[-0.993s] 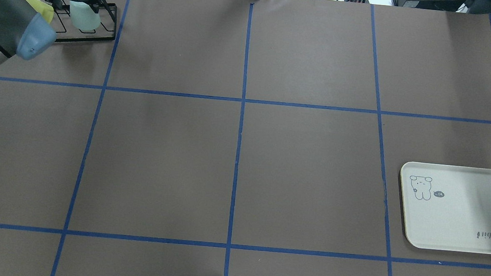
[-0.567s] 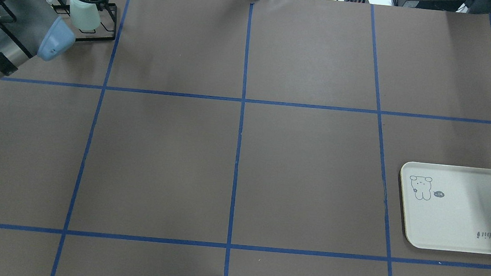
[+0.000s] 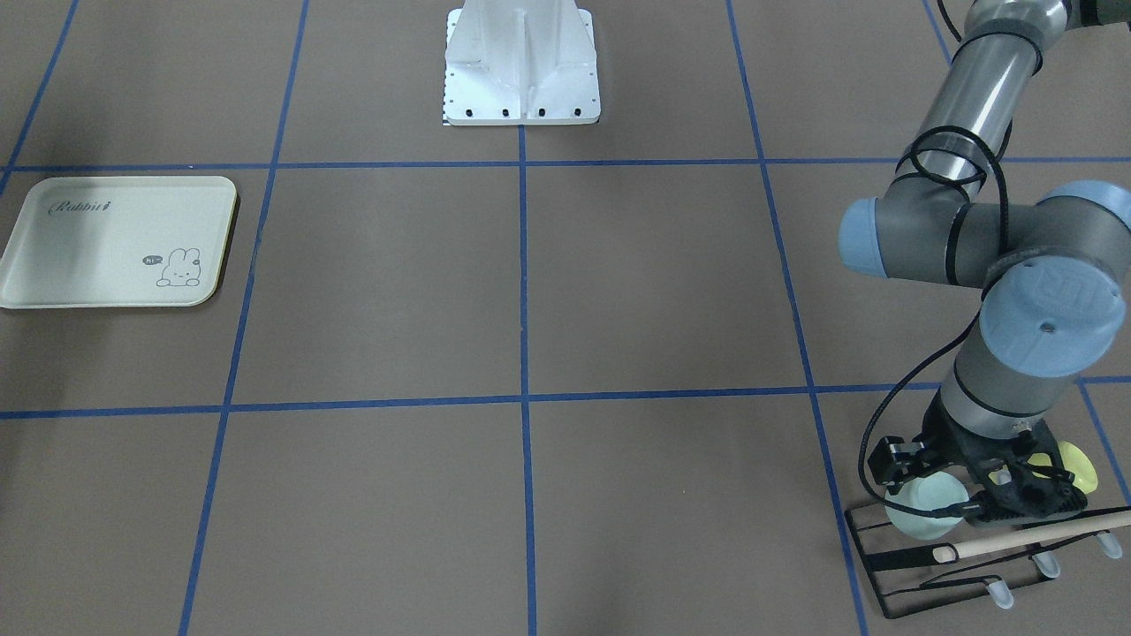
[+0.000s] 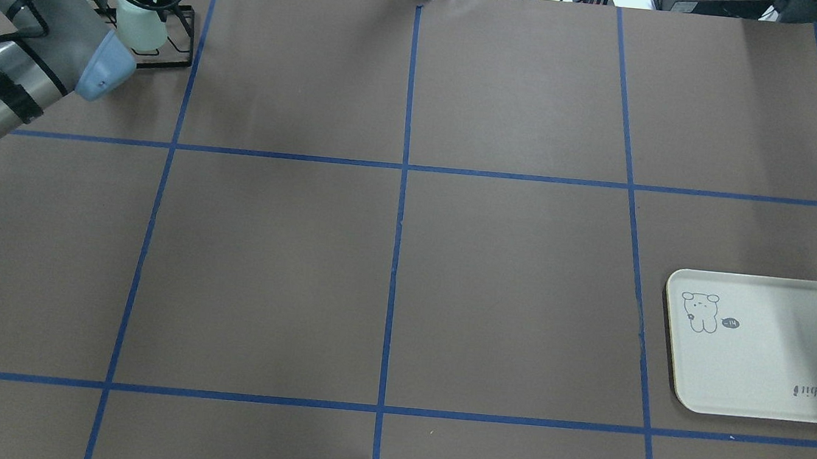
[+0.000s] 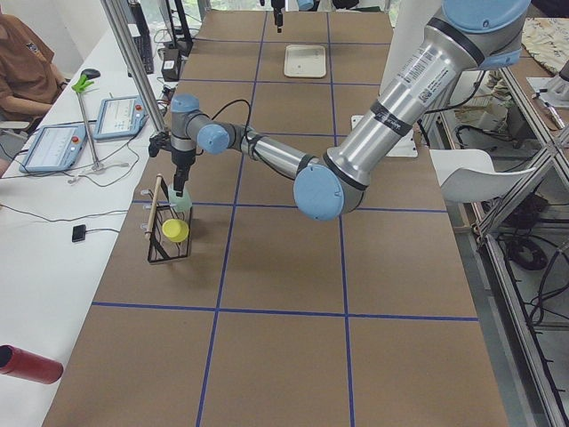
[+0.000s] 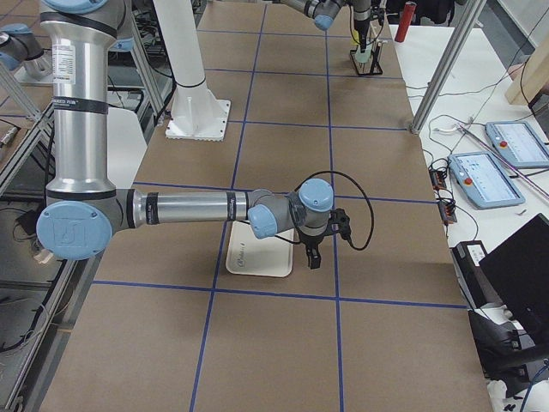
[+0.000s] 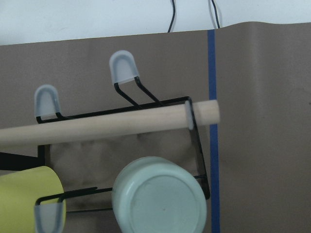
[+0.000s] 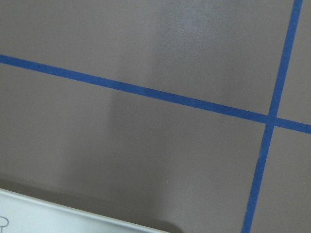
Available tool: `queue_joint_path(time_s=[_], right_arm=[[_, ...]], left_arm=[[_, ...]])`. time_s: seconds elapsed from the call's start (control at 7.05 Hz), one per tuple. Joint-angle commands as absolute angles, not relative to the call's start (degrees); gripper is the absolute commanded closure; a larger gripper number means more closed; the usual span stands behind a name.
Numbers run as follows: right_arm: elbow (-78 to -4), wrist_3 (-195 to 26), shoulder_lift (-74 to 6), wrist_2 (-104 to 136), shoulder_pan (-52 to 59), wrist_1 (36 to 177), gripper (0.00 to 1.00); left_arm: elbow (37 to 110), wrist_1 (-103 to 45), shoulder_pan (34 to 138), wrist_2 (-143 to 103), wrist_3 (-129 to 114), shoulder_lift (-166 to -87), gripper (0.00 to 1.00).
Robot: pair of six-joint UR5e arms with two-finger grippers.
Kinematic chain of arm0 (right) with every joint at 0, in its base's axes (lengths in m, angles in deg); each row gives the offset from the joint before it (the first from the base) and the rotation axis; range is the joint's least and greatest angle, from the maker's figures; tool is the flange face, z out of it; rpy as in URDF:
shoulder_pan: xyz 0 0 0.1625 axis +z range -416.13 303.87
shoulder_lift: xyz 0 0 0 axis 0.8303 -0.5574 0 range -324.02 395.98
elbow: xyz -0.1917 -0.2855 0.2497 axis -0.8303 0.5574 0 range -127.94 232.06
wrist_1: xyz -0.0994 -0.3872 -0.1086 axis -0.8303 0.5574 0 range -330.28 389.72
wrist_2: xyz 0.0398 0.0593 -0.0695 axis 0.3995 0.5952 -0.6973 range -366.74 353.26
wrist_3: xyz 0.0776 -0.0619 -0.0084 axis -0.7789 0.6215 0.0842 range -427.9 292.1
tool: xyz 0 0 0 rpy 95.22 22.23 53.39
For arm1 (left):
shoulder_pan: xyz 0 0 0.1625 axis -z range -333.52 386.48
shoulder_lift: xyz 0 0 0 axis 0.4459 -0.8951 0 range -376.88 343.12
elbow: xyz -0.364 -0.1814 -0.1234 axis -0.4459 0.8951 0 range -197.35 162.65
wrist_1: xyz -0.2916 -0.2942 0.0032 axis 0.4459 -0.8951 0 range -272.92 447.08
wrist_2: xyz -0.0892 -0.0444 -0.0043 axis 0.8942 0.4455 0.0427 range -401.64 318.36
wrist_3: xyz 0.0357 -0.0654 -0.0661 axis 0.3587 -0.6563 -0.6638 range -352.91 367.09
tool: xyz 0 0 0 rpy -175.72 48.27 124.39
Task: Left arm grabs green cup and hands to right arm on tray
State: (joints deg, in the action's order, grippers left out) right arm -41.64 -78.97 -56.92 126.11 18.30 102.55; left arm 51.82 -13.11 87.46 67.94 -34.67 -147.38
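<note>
Evidently the reach: left tool (image 3: 972, 499) hovers over the green cup (image 7: 160, 196), upturned on the black wire rack (image 7: 199, 145). Next, lower and clamp. Right tool (image 6: 313, 257) hangs near the tray (image 4: 772, 380). The left tool is wide open; I cannot tell the right tool's opening.

Left arm (image 4: 0, 79) farther over rack (image 4: 164, 64); joint cap (image 4: 108, 70) nearer (overhead)
</note>
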Motion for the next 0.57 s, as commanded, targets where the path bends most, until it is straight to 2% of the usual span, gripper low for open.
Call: queue_joint_path(time_s=[0.0,0.43], right_arm=[[-41.5,-79.0,-56.9,126.1,18.2,102.6,0.00],[-41.5,-79.0,-56.9,126.1,18.2,102.6,0.00]], left_arm=[[48.9,-13.2,87.4,66.9,-34.6,-149.2,0.09],[48.6,-13.1,87.4,66.8,-31.6,-149.4,0.11]])
